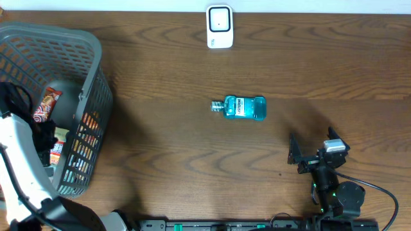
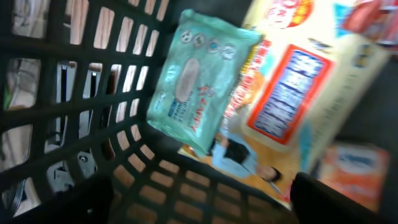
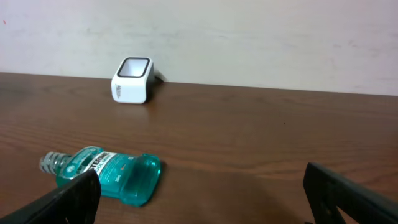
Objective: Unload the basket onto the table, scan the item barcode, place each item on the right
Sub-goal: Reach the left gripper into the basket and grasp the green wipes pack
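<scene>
**Bottle lying mid-tabletop, left arm reaching into the basket**

We are looking down on the wooden tabletop (image 1: 160,58), and the teal bottle (image 1: 239,108) is lying on its side right near the middle, cap pointing to 9 o'clock, label facing up. Nothing is touching it. Straight up at 12 o'clock from the bottle, at the far edge by the wall, the white scanner (image 1: 219,26) is sitting with its dark window showing, well apart from the bottle.

Over at 9 o'clock, the grey mesh basket (image 1: 90,96) is taking up the left side, and the left arm is dipping into it from the 7 o'clock corner. On the wrist camera, the left end effector (image 2: 202,193) is hanging inside the basket with its fingers spread wide and nothing between them. Below it a pale green wipes pack (image 2: 199,81) is leaning against the mesh wall, and just beside it a cream packet (image 2: 298,93) with a red-framed label is lying tilted. The picture is blurring here, so the print is not readable. A red snack wrapper (image 1: 46,104) is showing from overhead too.

At 4 o'clock from the bottle, the right end effector (image 1: 313,144) is sitting well above the tabletop, fingers gaping wide and gripping nothing, facing the bottle and the scanner beyond it.
</scene>
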Available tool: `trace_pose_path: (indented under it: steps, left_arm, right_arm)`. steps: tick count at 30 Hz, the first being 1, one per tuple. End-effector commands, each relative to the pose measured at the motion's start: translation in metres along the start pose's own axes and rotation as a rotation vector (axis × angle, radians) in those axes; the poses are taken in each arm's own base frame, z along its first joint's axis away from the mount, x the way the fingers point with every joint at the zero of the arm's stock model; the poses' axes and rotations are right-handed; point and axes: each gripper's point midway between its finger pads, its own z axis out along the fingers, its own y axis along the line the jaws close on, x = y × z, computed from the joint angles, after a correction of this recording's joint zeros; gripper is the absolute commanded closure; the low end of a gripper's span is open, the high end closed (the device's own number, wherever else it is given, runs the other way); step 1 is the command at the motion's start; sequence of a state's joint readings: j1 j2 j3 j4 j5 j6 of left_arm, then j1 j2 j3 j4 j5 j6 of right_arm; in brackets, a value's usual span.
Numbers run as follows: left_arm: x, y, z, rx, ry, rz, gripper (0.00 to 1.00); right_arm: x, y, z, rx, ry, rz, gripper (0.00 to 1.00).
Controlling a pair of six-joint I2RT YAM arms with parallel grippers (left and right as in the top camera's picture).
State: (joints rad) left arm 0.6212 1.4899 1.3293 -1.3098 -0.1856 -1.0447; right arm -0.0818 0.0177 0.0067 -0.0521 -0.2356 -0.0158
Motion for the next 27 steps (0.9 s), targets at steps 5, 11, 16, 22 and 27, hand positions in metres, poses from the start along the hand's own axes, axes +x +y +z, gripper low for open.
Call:
trace_pose_path:
  steps: [5,11,16,22,27]
  left_arm:
    - [-0.011,0.003,0.044,-0.085,0.004,0.093,0.1]
    - [-0.021,0.004,0.065,-0.173,-0.009,0.154,0.22]
    - [-0.018,0.009,0.091,-0.28,0.014,0.196,0.23]
    - [-0.023,0.013,0.111,-0.376,-0.002,0.23,0.34]
    - [-0.014,0.016,0.133,-0.4,0.017,0.24,0.34]
  right_arm:
    - [0.002,0.0,0.0,0.0,0.005,-0.014,0.01]
    - [0.002,0.0,0.0,0.0,0.005,-0.014,0.01]
    - [0.002,0.0,0.0,0.0,0.005,-0.014,0.01]
    - [0.002,0.0,0.0,0.0,0.005,-0.014,0.01]
    - [0.002,0.0,0.0,0.0,0.005,-0.014,0.01]
